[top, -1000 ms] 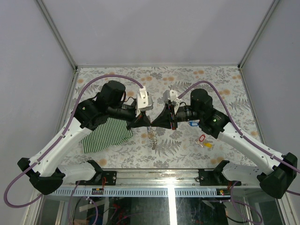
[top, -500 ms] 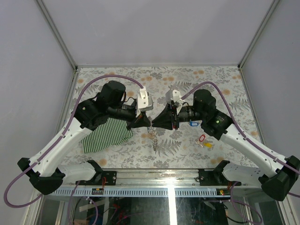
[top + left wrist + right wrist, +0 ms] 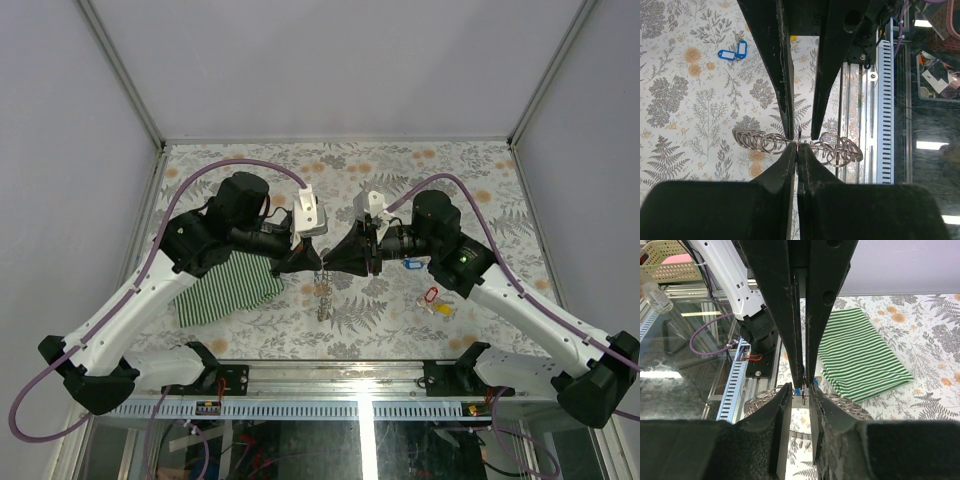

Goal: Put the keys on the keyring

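Note:
The keyring (image 3: 323,296) is a silvery coil of loops hanging between the two arms above the table's middle. My left gripper (image 3: 798,149) is shut on its middle, so the loops fan out to both sides (image 3: 756,140). My right gripper (image 3: 801,387) faces it tip to tip, its jaws slightly apart around the same spot and pressing on nothing. A small metal loop and a blue sliver show at the left fingertips; I cannot tell what they belong to. Two blue keys (image 3: 408,263) lie beside the right arm. A red key (image 3: 431,296) and a yellow one (image 3: 441,309) lie nearer the front.
A green striped cloth (image 3: 228,288) lies under the left arm, also in the right wrist view (image 3: 860,352). The metal rail (image 3: 360,375) runs along the table's near edge. Pale walls close in the back and both sides.
The right gripper's jaws have parted from shut to a narrow gap, and its arm has shifted slightly. The left gripper still holds the keyring; the hanging loops swung a little.

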`<state>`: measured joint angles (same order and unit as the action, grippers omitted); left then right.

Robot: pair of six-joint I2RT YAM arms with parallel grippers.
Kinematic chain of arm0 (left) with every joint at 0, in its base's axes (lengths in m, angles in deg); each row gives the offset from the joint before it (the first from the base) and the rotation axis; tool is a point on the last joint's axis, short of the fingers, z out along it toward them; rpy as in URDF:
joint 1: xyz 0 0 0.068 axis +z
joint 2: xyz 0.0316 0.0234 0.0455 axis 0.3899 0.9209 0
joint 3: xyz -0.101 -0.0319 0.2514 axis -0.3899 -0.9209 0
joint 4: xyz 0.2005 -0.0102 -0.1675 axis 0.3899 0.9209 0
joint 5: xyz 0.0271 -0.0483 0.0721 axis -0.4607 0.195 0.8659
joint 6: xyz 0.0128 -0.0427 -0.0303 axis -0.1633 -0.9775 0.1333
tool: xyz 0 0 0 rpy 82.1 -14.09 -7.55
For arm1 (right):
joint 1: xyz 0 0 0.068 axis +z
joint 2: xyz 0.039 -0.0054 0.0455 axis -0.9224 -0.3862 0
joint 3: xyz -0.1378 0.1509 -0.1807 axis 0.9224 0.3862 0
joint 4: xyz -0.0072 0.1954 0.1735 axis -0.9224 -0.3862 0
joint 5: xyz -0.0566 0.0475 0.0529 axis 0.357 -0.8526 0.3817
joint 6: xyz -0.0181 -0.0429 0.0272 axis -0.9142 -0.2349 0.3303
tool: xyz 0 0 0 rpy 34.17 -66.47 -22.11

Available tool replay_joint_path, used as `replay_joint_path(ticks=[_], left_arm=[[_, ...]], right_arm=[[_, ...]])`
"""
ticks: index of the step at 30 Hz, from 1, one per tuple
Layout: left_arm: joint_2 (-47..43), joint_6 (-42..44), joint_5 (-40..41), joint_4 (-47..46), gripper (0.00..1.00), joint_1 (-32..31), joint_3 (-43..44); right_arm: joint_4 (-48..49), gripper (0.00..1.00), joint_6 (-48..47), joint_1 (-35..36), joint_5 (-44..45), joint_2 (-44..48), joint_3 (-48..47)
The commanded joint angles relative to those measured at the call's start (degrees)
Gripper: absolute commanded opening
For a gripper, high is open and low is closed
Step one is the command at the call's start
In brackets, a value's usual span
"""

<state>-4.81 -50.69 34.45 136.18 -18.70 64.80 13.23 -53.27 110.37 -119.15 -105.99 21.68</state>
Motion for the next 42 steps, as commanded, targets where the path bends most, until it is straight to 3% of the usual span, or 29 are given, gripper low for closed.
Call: replay_joint_path(ticks=[1, 19, 23, 29, 37, 42], left_arm=[[0.09, 0.72, -1.56, -1.38, 0.0, -0.31, 2.56], [-0.26, 0.8, -1.01, -1.98, 0.0, -0.29, 2.2], [-0.33, 0.86, -0.6, -2.01, 0.0, -0.29, 2.12], [-0.29, 1.02, -0.16, -2.01, 0.0, -0.29, 2.23], [-0.09, 1.21, -0.14, -2.01, 0.0, -0.31, 2.21], [-0.1, 1.31, -0.01, -1.99, 0.0, -0.28, 2.16]], right_arm=[[3.25, 0.26, 0.34, 0.37, -0.44, -0.82, -2.05], [2.82, 0.2, -0.02, 0.33, -0.2, -1.9, -1.78], [2.45, 0.28, -0.35, 0.41, 0.13, -1.75, -1.69], [1.41, 0.27, -1.27, 0.35, 0.91, -1.64, -1.79], [0.62, 0.18, -1.82, 0.38, 1.27, -1.73, -1.83], [0.55, 0.03, -1.77, 0.29, 0.81, -2.14, -2.14]])
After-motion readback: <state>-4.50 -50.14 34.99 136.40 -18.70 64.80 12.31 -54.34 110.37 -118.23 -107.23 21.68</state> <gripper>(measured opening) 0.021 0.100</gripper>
